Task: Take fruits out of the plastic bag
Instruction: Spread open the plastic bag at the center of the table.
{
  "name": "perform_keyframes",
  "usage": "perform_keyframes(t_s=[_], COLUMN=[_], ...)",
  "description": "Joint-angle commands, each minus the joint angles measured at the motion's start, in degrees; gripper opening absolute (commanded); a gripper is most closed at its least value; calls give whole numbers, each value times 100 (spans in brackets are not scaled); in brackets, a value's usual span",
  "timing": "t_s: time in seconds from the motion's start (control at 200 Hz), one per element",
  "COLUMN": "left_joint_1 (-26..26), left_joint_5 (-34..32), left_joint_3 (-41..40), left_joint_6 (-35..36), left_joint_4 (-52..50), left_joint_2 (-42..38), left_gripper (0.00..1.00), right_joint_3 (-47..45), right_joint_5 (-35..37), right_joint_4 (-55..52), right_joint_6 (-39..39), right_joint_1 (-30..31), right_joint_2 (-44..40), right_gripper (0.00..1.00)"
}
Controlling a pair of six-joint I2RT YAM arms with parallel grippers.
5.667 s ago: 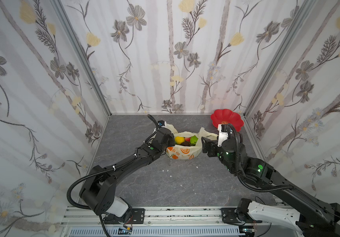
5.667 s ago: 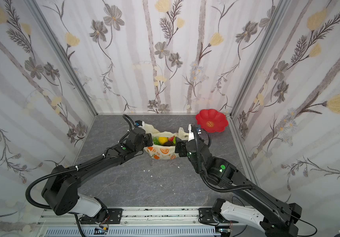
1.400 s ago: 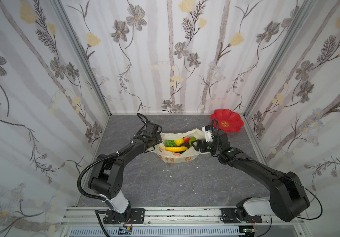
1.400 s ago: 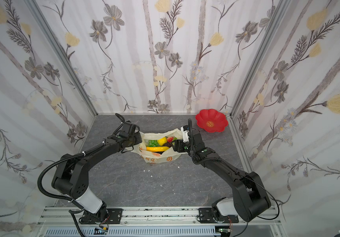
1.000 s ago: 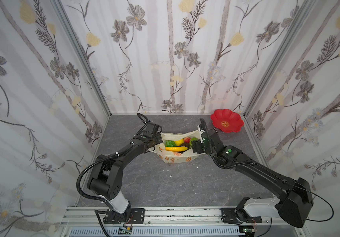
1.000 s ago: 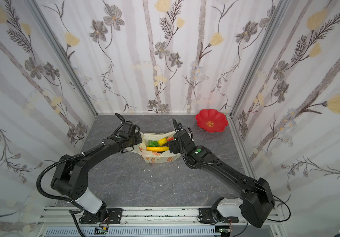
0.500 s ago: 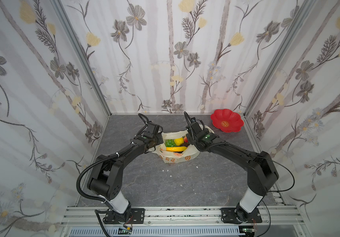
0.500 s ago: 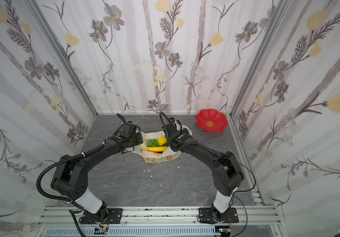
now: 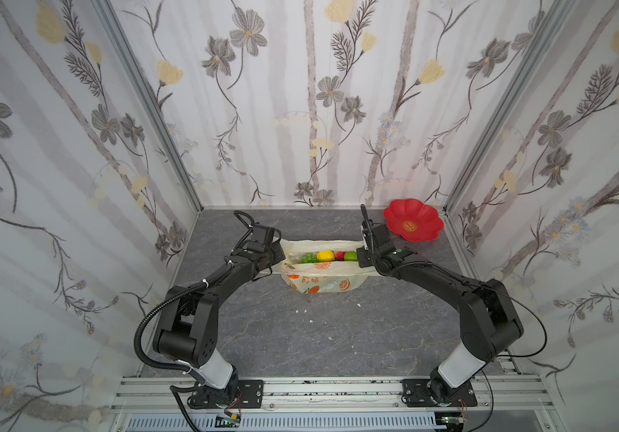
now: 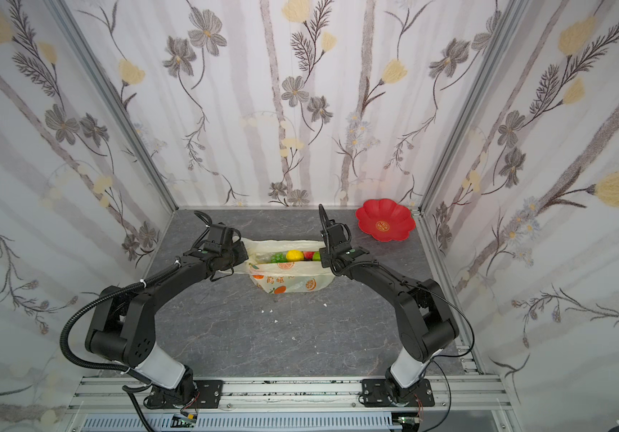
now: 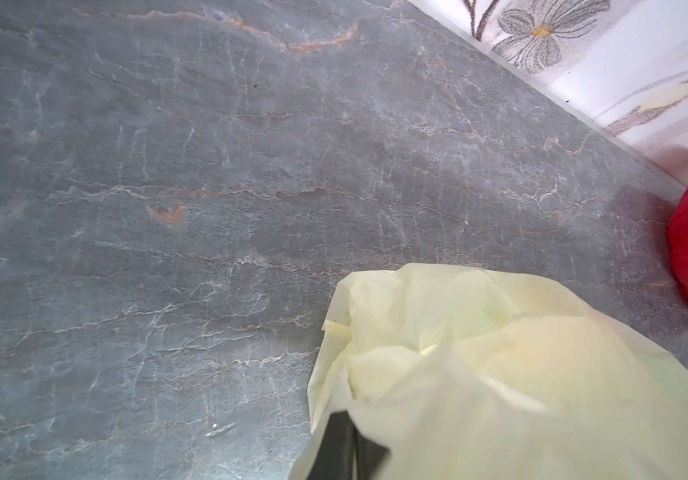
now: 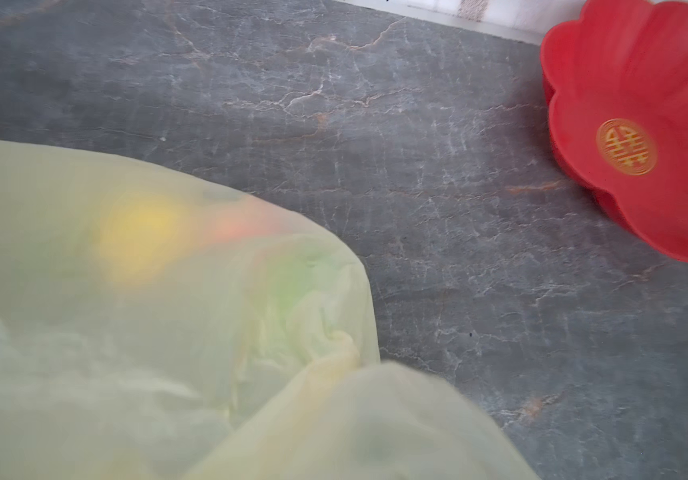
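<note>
Pale-yellow film of the plastic bag (image 9: 319, 278) hides both sets of fingertips; left end effector (image 9: 277, 259) and right end effector (image 9: 360, 258) are clamped on its ends on the tabletop (image 9: 300, 336), fruits (image 9: 324, 256) partly showing inside.

Dark grey marble-look tabletop (image 9: 300, 348), pale and rust-coloured veins running across it, seen in both top views and close up in both wrist views. Floral wall panels (image 9: 311, 112) close it in at back and both sides.

Directly on it:
- plastic bag (image 9: 322, 282), pale yellow, in the back half, roughly centred. Its orange-printed bottom rests on the surface; its upper part is lifted off the surface.
- red flower-shaped plate (image 9: 412, 224), flat on the surface in the back right corner, near the walls, apart from the bag, gold emblem at its centre.
- a few small white specks (image 9: 302, 309), loose on the bare surface just in front of the bag.
</note>
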Motion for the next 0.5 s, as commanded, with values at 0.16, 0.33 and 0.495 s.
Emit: perform_keyframes(t_s=[0.16, 0.33, 0.495], left_joint_1=[-116, -517, -1024], left_joint_5=[254, -154, -947], left_joint_3=[144, 19, -226], left_joint_6=[-8, 188, 243], left_joint_4=[213, 146, 37], left_joint_2=[260, -3, -384], left_gripper=[7, 38, 60], right_joint_3=[-893, -1082, -989], right_joint_5=[-2204, -2476, -2514], right_joint_4=[1181, 1331, 1272], right_joint_6=[453, 560, 694], right_joint_1=[-140, -101, -137], right_joint_2=[-524, -853, -879], right_gripper=[0, 0, 0])
